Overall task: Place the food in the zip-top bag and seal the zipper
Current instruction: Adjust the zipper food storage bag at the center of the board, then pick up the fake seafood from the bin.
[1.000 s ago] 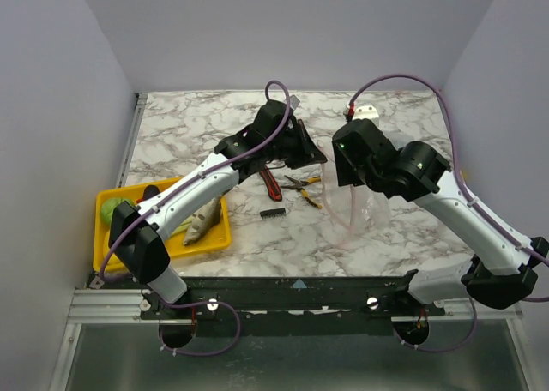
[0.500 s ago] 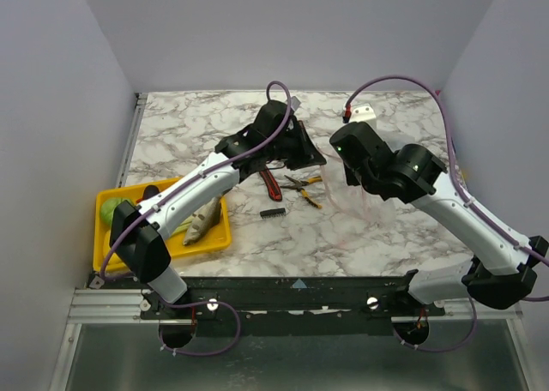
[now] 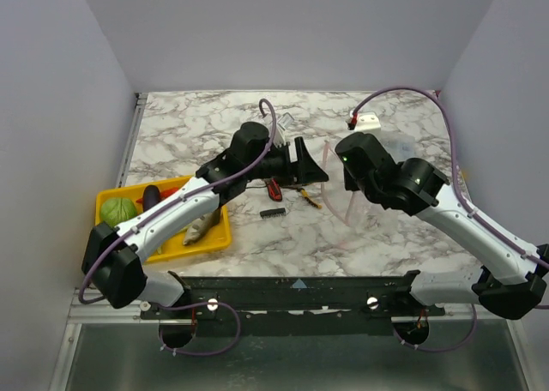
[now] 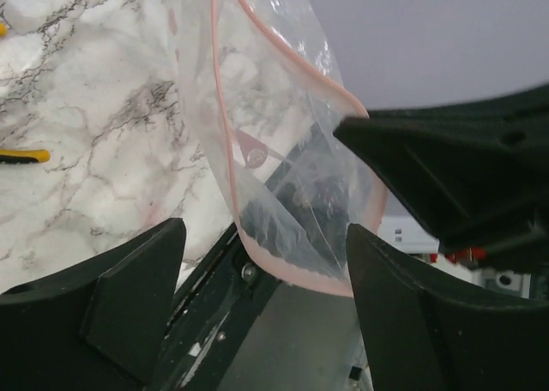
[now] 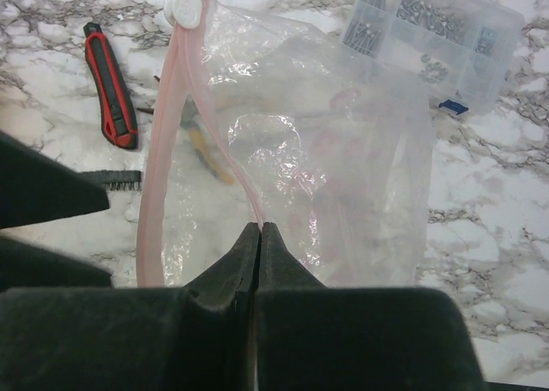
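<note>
Right gripper [image 5: 259, 230]: clamped on the zipper [image 5: 157, 181] of the zip-top bag [image 5: 343, 151]. Left gripper [image 4: 262, 237]: spread wide, bag mouth between, ungripped. Nearby: red utility knife [image 5: 109, 84], yellow-handled pliers [image 3: 304, 189], clear screw box [image 5: 437, 39].

The top external camera looks down from above and behind the arm bases, taking in the whole marble worktop [image 3: 189, 134] from far off. The left wrist camera looks out between its own jaws, very close to the mouth of the zip-top bag [image 4: 274, 177]. The right wrist camera looks down past its own jaws along the bag to the worktop. All three views share the bag; the overhead and right wrist views also share the red utility knife [image 5: 110, 87].
</note>
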Available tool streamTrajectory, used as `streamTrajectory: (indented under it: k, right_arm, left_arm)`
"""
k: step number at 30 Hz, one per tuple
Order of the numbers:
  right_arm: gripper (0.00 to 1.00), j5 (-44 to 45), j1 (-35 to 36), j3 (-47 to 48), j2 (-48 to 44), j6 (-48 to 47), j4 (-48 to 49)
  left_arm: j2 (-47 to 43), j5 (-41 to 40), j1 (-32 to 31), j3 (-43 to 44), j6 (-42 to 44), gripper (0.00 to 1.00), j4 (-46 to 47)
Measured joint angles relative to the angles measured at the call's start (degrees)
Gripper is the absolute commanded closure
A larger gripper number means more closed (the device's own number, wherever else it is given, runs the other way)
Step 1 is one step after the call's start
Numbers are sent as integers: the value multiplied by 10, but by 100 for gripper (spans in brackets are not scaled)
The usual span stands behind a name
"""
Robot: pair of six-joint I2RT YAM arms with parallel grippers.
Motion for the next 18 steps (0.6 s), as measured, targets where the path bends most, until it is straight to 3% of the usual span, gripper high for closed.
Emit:
streamTrajectory:
  k: [8,14,18]
  right_arm:
    - [100,15,0,-26,-5,8,15]
    - [100,17,0,-41,-28,5,25]
    - [100,17,0,-44,-39,-4,35]
  left_arm:
    - [-126,-30,0,-50,122,15,-51]
    - [-241,-168,4,-97,271,13,-160]
    - [-250,-261,13,-108,386,15,-237]
